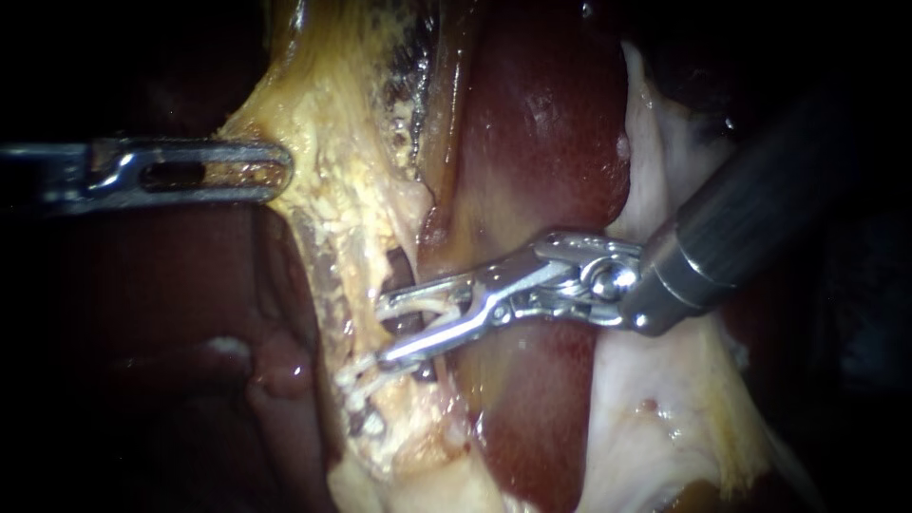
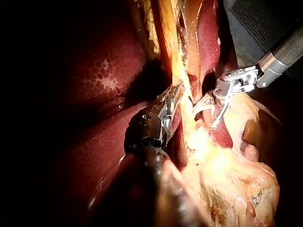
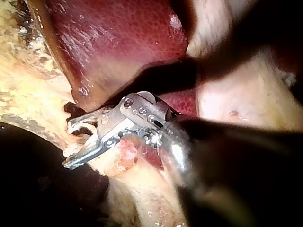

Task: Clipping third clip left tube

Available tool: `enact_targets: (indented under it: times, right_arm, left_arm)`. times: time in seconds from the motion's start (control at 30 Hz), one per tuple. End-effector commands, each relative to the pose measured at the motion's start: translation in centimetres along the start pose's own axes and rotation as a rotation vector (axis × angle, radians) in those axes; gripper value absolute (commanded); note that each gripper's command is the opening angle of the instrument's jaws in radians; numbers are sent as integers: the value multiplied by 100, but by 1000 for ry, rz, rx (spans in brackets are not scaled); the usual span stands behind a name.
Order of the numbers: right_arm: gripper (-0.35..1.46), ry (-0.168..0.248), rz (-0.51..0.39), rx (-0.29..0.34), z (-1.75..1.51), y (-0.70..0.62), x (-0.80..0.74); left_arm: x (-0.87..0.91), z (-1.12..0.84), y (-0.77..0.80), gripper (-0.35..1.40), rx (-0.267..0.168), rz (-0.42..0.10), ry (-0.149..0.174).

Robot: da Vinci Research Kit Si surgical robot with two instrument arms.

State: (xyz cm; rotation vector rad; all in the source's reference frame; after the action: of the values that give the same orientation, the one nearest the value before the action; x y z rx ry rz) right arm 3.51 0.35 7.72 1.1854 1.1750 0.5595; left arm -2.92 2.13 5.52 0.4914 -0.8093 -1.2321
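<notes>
The left instrument (image 1: 275, 171) is reaching in from the left side, and its tool is pressing together on the edge of a sheet of yellow fatty tissue (image 1: 332, 142), holding it taut away from the liver (image 1: 541, 123). In the left wrist view the same tool is pinching a thin yellow strand of that sheet just beside the liver's dark red edge. The right instrument (image 1: 382, 334) is coming in from the right across the liver's lower part, and its tool is standing apart, with a clear gap showing between the two halves. The tube (image 1: 432, 325) is lying just past the tips of the two halves, where the fatty sheet is meeting the liver's edge. Pale strands are running along the inner side of the upper half; whether they are clip or tissue is not showing clearly. The two instruments are staying well apart.
</notes>
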Motion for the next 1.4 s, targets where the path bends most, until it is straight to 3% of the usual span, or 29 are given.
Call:
enact_targets:
  times: [0.03, 0.27, 0.33, 0.5, 0.63, 0.8, 0.93, 1.2, 1.4]
  right_arm:
    - [51, 1, -3, 7, 1, 0, 1]
    - [50, 21, 26, 39, 10, 7, 2]
    - [49, 27, 26, 12, 11, 13, 1]
    - [49, -18, 26, -87, 2, 27, -1]
    - [49, -22, 25, -100, -3, 37, -7]
    - [49, -29, 20, -105, 4, 40, -13]
    - [49, -3, 22, -57, 7, 35, -10]
    - [48, 42, 33, 26, -3, 6, 10]
    - [46, 63, 37, 59, -10, 3, 17]
  left_arm:
    - [0, 0, 0, -35, -1, 0, 0]
    - [0, 0, 0, -35, -1, 0, 0]
    - [0, 0, 0, -35, 0, 0, 0]
    - [-1, -1, 1, -35, 0, 0, 0]
    - [-2, -3, 0, -35, 0, -1, -3]
    - [-5, -6, -1, -35, 1, -3, -8]
    - [-5, -6, 0, -35, 1, -3, -8]
    - [-4, -8, 1, -35, -1, -3, -9]
    - [-4, -7, 1, -35, -3, -3, -10]
